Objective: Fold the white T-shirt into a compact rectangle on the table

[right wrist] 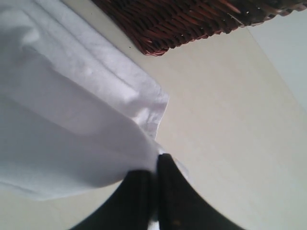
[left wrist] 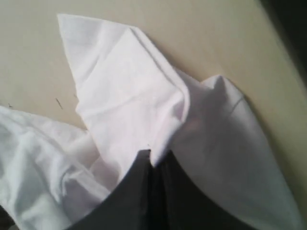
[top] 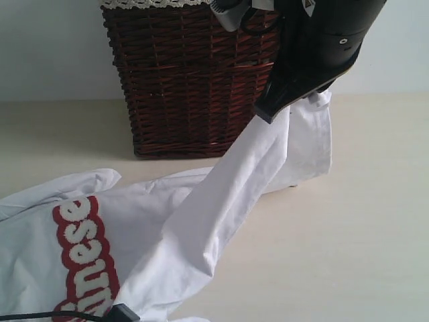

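Pale cream tabletop (top: 362, 235) runs back to a light wall, with a dark red-brown wicker basket (top: 194, 87) standing at the rear, a strip of lace trim (top: 154, 4) along its rim. The white T-shirt (top: 221, 215) lies crumpled over the near left part of the tabletop. Its red band of puffy white letters (top: 84, 261) faces up and runs off the lower edge of the exterior view. From that heap one long, creased stretch of cloth rises at a slant toward the right, passing in front of the basket's lower right corner. A hemmed flap hangs down beside it, its bottom edge just at the tabletop.

At the top of that slope the right fingers (top: 267, 111) are pressed together on the fabric. Their wrist view shows the black tips (right wrist: 163, 172) closed, with a thin edge of shirt caught between them near a stitched hem.

The left fingers (left wrist: 146, 165) are also shut tight, pinching a soft gathered fold of the shirt. Loose white cloth is bunched on both sides over the bare tabletop.
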Controlling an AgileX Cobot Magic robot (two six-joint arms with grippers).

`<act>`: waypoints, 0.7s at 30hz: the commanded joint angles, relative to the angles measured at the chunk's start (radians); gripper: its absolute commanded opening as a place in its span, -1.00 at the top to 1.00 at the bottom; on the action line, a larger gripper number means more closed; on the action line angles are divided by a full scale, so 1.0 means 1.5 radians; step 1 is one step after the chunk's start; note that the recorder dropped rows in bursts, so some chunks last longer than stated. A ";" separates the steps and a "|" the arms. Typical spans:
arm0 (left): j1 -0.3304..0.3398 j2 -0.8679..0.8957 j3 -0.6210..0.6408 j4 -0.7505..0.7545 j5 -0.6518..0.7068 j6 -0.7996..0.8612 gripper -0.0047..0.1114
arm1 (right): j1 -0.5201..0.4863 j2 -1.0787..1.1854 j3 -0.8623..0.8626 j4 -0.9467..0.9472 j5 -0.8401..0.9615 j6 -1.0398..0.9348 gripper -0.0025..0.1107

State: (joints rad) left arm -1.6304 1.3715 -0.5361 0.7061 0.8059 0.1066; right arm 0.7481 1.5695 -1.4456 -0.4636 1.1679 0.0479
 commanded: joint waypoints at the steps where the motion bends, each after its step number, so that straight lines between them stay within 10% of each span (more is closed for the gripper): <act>1: -0.005 -0.057 -0.021 -0.168 0.012 0.089 0.92 | -0.004 0.000 -0.005 -0.004 -0.002 0.002 0.96; 13: 0.077 -0.233 -0.022 -0.284 -0.127 0.172 0.78 | -0.004 0.000 -0.005 0.002 -0.006 0.003 0.96; 21: 0.077 -0.225 -0.005 -0.281 -0.088 0.151 -0.70 | -0.004 0.000 -0.005 -0.015 0.017 0.002 0.96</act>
State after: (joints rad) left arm -1.5159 1.0348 -0.5470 0.2872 0.6458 0.3629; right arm 0.7481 1.5695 -1.4456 -0.4623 1.1759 0.0479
